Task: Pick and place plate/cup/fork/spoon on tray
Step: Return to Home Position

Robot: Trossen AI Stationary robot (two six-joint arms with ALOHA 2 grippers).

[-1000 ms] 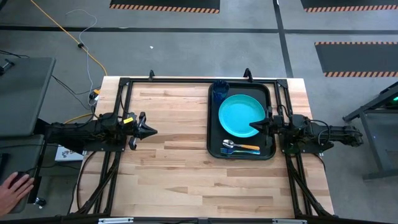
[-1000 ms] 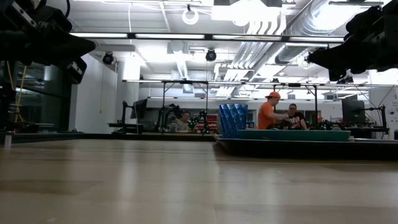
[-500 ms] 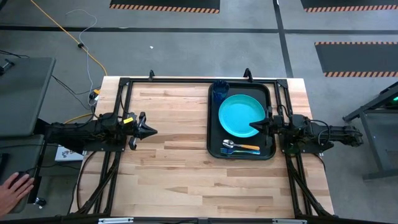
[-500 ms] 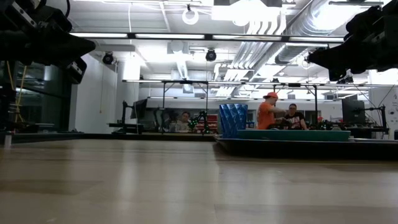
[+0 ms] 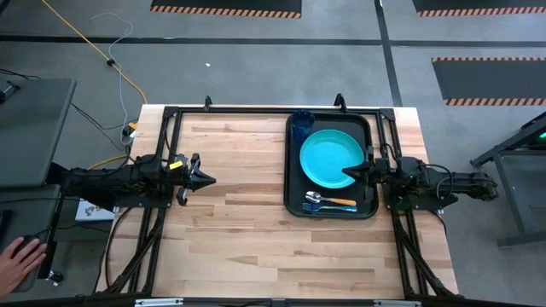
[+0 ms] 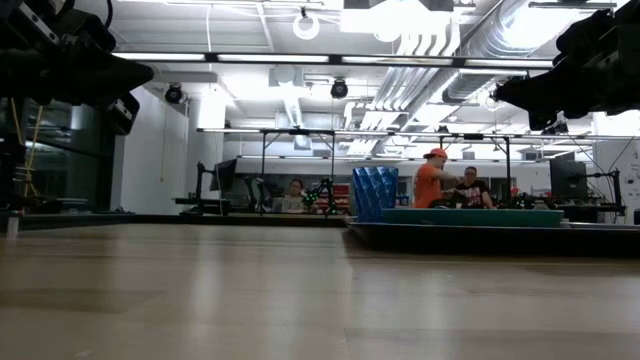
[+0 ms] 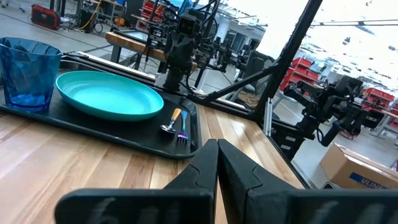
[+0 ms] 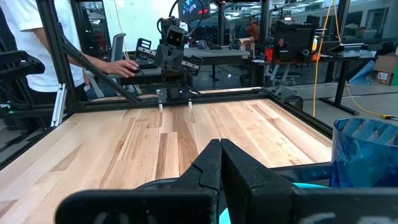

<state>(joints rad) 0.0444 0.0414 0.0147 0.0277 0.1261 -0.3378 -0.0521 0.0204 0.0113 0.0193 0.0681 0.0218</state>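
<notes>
The black tray lies on the table's right part. On it rest the turquoise plate, the dark-blue cup upright at its far corner, and the yellow-handled spoon beside the blue fork at its near end. They also show in the left wrist view: plate, cup, spoon, fork. My left gripper is shut and empty above the table's left middle. My right gripper is shut and empty above the plate's right edge.
A black frame runs along the table's far edge and sides. A person's hand shows on the floor side, left of the table. People stand and sit in the room behind. Bare wood lies between the left gripper and the tray.
</notes>
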